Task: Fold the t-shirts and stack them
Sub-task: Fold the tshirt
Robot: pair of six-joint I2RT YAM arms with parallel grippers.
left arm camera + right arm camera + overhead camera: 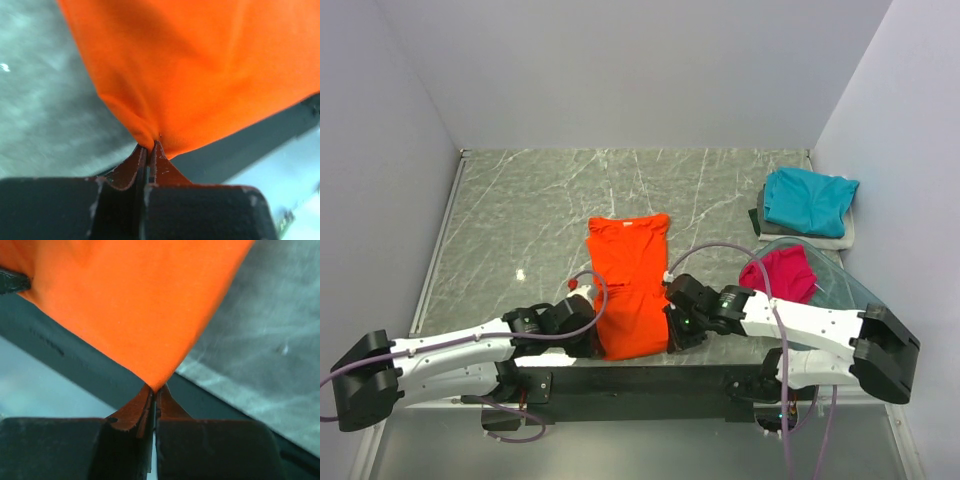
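The orange t-shirt point(630, 285) lies as a long narrow strip in the middle of the table, collar end far, hem end near. My left gripper point(592, 342) is shut on its near left corner point(150, 135). My right gripper point(672, 338) is shut on its near right corner point(157, 380). Both corners are lifted a little over the table's near edge. A teal t-shirt point(808, 200) lies folded on a pale whitish one point(845, 238) at the far right. A magenta-pink t-shirt point(780, 273) sits crumpled in the tub.
A clear bluish plastic tub point(845, 285) stands at the right, beside my right arm. The black base bar point(650, 378) runs along the near edge. Grey walls close in the left, far and right sides.
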